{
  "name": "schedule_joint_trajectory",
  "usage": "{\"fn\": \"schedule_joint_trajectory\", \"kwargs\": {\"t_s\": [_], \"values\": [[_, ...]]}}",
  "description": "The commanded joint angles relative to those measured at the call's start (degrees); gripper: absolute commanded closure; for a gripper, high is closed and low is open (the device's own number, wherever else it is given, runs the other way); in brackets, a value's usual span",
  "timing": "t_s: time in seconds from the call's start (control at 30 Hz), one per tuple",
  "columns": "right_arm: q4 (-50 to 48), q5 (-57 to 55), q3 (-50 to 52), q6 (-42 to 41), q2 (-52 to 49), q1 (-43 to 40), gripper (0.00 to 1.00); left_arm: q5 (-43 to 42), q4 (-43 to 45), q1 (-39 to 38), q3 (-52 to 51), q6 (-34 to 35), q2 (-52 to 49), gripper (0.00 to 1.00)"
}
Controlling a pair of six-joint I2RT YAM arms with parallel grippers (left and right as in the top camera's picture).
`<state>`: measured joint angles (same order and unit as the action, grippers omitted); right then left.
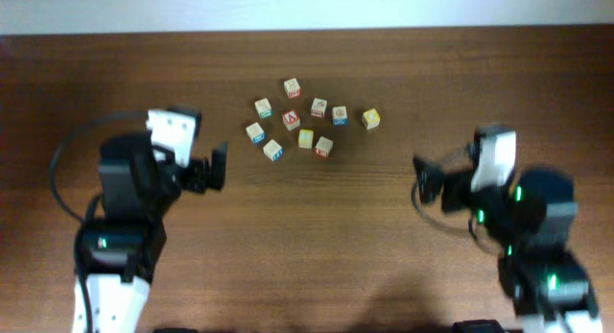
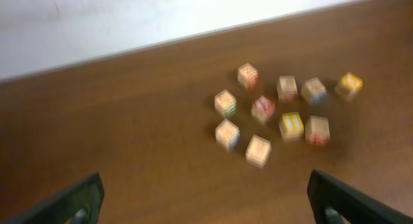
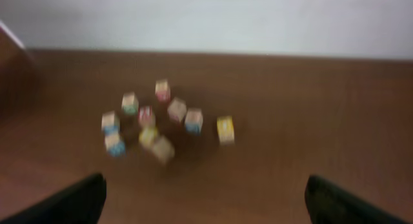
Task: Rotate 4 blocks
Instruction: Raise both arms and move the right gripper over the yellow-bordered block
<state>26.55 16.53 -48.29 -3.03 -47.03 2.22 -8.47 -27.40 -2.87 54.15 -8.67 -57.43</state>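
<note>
- A dark brown wooden table [image 1: 317, 237] with a fine grain carries everything. Its far edge meets a plain white wall [image 2: 129, 24].
- Ten small pale wooden alphabet blocks [image 1: 292, 120] with coloured borders lie in a loose cluster on the far middle of the table. Each rests on the wood in a single layer.
- A yellow-faced block [image 1: 371, 118] sits at the right end of the cluster, slightly away from its neighbours. A second yellow block [image 1: 305, 138] lies in the near row, just beside a red-bordered block [image 1: 324, 146].
- Both wrist views are blurred, so the letters on the blocks cannot be read there.
- The black left hand [image 1: 219, 168] hovers left of the cluster and a little nearer the robot, pointing toward the blocks. Its fingers [image 2: 77, 198] are spread wide, released and empty.
- The block closest to the left hand is a blue-bordered block [image 1: 273, 150], near it but clearly apart.
- The black right hand [image 1: 422, 179] sits right of the cluster and nearer the robot, also spread wide and empty. The yellow-faced block at the right end is its closest, yet well apart.
- In the left wrist view the cluster lies ahead, right of centre. In the right wrist view it lies ahead, left of centre.
</note>
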Motion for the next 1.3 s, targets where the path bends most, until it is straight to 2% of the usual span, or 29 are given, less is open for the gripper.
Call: {"fn": "schedule_joint_trajectory", "kwargs": {"t_s": [0.0, 0.13, 0.2, 0.27, 0.4, 0.5, 0.57, 0.6, 0.63, 0.8, 0.9, 1.03, 1.1, 1.13, 1.17, 1.27], "values": [[8.74, 0.83, -15.78, -0.15, -14.95, -0.37, 0.02, -0.79, -7.91, -0.07, 13.94, 0.48, -10.69, 0.01], [23.41, 1.11, -37.33, -0.17, -36.2, -0.37, 0.02, -2.12, -19.5, -0.07, 30.49, 0.46, -24.33, 0.01], [31.71, 1.33, -48.94, -0.17, -47.21, -0.35, 0.02, -5.42, -25.9, -0.07, 39.26, 0.46, -31.8, 0.01], [35.63, 1.29, -56.06, -0.17, -55.08, -0.35, 0.02, -9.31, -28.63, -0.09, 43.63, 0.48, -37.42, 0.01], [27.58, 5.73, -56.83, 1.68, -65.48, 0.72, 0.02, -12.31, -31.3, -0.13, 43.56, 0.48, -43.12, 0.01], [25.27, -2.75, -56.83, 2.8, -71.01, 5.6, 0.14, -10.05, -30.56, -0.07, 43.56, 0.55, -43.52, 0.01], [23.28, -9.4, -56.83, 2.05, -74.36, 8.98, 0.27, 3.1, -30.82, -0.07, 43.54, 12.61, -43.52, 0.09], [22.05, -12.31, -56.83, 0.61, -76.0, 10.27, 0.34, 8.72, -31.17, -0.07, 43.56, 18.1, -43.52, 0.1], [21.16, -12.61, -56.83, 0.26, -77.29, 10.88, 0.39, 10.4, -31.17, -0.07, 43.54, 20.0, -43.52, 0.1], [18.38, -12.96, -56.83, -3.23, -81.99, 10.91, 0.45, 10.43, -31.23, -0.07, 43.5, 19.98, -44.74, 0.12], [17.92, -12.96, -56.83, -3.26, -83.41, 10.91, 0.51, 10.38, -31.26, -0.07, 43.5, 19.98, -45.86, 0.09], [17.33, -13.05, -56.83, -3.5, -83.97, 10.88, 0.65, 10.38, -31.45, -0.07, 43.45, 19.98, -46.75, 0.0], [17.57, -14.27, -56.72, -5.09, -84.0, 10.91, 0.63, 10.38, -31.47, -0.09, 43.45, 19.98, -46.75, 0.01], [17.53, -14.27, -56.72, -5.57, -84.0, 10.91, 0.53, 10.38, -31.47, -0.07, 43.45, 19.98, -46.75, 0.01], [17.46, -14.25, -56.72, -6.14, -84.0, 10.91, 0.5, 10.38, -31.47, -0.09, 43.45, 19.98, -46.75, 0.01], [17.51, -14.23, -56.72, -8.74, -84.56, 10.91, 0.51, 10.38, -31.47, -0.07, 43.45, 19.98, -46.75, 0.01]]}}
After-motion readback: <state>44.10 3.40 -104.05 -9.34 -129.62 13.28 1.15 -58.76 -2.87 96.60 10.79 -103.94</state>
